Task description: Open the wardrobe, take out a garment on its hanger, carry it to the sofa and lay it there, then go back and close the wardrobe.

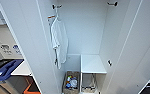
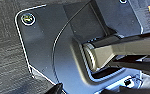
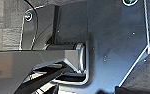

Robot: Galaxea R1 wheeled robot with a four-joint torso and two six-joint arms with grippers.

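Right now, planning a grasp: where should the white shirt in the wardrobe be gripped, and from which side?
Probably the white shirt at its top, under the black peg, from the open front: it hangs limp along the wardrobe's left wall, so lower cloth would bunch.

Left wrist view: wide dark plate (image 2: pixel 41 50) of robot, round fitting (image 2: pixel 27 19) at corner, jointed bar (image 2: pixel 121 51) crossing beside it, ending in pale rounded joint (image 2: pixel 91 57) seated in plate's recess. Thin cable (image 2: pixel 66 27) curving over plate. Fingers not discernible.

Right wrist view: same kind of dark plate (image 3: pixel 111 42), round fittings at two corners (image 3: pixel 29 16) (image 3: pixel 130 2), grey jointed bar (image 3: pixel 28 65) meeting plate at cylindrical joint (image 3: pixel 79 56). Fingers not discernible; gripper open.
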